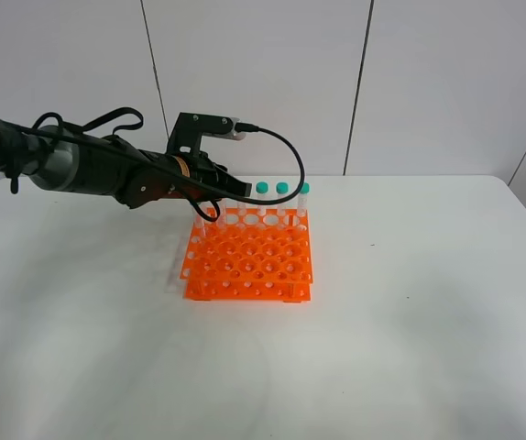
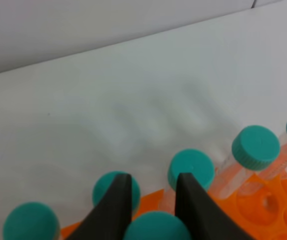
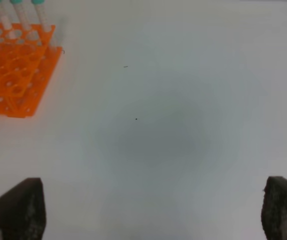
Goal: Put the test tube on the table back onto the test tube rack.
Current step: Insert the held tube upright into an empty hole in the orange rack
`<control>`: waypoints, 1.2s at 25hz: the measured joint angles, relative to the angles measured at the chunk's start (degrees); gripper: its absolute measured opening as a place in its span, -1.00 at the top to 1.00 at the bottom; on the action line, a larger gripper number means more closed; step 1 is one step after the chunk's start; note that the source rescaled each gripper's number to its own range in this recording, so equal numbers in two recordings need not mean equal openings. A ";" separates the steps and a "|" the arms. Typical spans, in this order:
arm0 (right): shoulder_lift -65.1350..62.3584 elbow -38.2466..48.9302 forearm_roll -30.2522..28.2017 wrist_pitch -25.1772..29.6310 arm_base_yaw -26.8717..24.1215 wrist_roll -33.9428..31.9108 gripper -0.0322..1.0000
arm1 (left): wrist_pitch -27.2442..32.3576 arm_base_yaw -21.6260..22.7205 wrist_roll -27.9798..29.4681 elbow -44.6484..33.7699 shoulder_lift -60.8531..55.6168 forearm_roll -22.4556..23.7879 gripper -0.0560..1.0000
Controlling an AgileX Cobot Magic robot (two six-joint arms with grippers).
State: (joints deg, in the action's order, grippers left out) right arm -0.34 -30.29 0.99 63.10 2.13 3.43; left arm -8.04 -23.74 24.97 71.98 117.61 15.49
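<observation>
Back row of test tube rack [image 1: 249, 258] is crowded. Upright teal caps [image 2: 256, 147] sit close on both sides of my left gripper [image 2: 153, 176], which is clamped on the test tube [image 2: 156, 227]; gaps are tight. Front hole rows are open from above. My left arm [image 1: 89, 167] blocks upper left. Table [image 1: 428, 330] at right and bottom is bare, my right gripper [image 3: 152, 200] spread wide above it.

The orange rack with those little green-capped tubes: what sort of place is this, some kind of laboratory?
Probably a lab-style test bench for a robot: an orange test tube rack with teal-capped tubes stands on a plain white table, and a black robot arm reaches over it.
</observation>
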 joint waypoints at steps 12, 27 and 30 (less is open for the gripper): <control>0.00 0.00 0.00 0.00 0.00 0.00 -1.00 | -4.72 0.06 0.01 -4.32 1.44 -2.77 0.88; 0.00 0.00 0.00 0.00 0.00 0.00 -1.00 | -3.78 0.06 -0.41 -4.31 1.39 0.81 0.88; 0.00 0.00 0.00 0.00 0.00 0.00 -1.00 | -3.45 0.06 -0.41 -4.31 1.35 0.98 0.88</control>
State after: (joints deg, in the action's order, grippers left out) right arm -0.34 -30.29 0.99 63.10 2.13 3.43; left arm -11.49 -23.68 24.56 67.68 118.96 16.47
